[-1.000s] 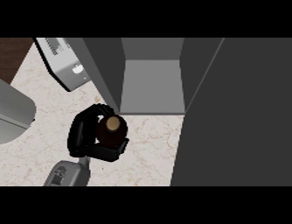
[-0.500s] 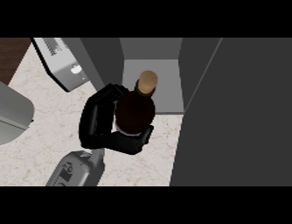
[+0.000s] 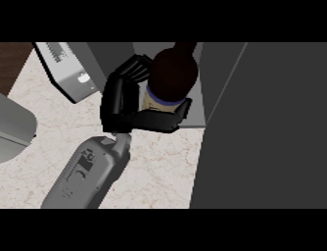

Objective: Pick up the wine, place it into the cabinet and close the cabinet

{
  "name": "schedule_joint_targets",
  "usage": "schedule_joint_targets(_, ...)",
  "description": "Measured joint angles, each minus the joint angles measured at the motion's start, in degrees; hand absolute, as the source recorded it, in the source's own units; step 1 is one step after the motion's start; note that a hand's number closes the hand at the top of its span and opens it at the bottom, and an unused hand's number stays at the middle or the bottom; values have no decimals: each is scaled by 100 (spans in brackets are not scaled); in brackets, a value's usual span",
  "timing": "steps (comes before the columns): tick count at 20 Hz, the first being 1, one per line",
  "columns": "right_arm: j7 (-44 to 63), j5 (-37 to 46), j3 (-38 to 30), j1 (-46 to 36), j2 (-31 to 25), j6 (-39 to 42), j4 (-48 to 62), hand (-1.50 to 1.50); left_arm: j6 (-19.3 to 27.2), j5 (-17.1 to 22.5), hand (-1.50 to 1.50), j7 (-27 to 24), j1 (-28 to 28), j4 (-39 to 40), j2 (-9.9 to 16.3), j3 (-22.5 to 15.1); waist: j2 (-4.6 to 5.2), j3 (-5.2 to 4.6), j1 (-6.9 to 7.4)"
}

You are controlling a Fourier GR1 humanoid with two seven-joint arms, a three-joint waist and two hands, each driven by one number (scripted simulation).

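A: Wine bottle (image 3: 172, 73)?
B: Clasped by the left hand (image 3: 127, 103), at the cabinet (image 3: 195, 115) opening, above the counter (image 3: 159, 166).
A: Nearby?
B: Open dark door (image 3: 275, 127) right, grey appliance (image 3: 69, 68) left. Right hand unseen.

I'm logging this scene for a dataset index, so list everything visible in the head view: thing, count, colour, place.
wine bottle: one, dark with a pale label and a blue band, held at the cabinet's opening, upper centre.
cabinet: one, grey, open, upper centre.
cabinet door: one, dark grey, swung open, filling the right side.
counter: one, pale marbled, lower left and centre.
grey appliance: one, light grey with vent slots, upper left, beside the cabinet.
rounded grey object: one, grey, at the left edge, cut off.
forearm: one, grey, coming in from the lower edge.
hand: one, black, fingers curled round the bottle; it is the left hand.
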Motion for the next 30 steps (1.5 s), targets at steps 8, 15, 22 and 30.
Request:
schedule_joint_targets(8,3,-53,-67,62,-3,55,-17,-150,256,-189,150,-225,-585,838,27,-4,1,-1,-7)
schedule_joint_targets(15,-110,-65,-44,302,82,129,-7,-150,244,-298,150,-752,-902,1690,-1,73,10,-2,-12)
schedule_joint_targets(22,-201,-84,-99,231,96,211,53,-150,311,13,150,-1371,-1011,2428,-7,-47,14,-3,-16)
schedule_joint_targets(30,-255,-213,-262,143,66,307,212,-150,346,549,150,-2003,-1082,3235,-8,-191,21,-3,-51)
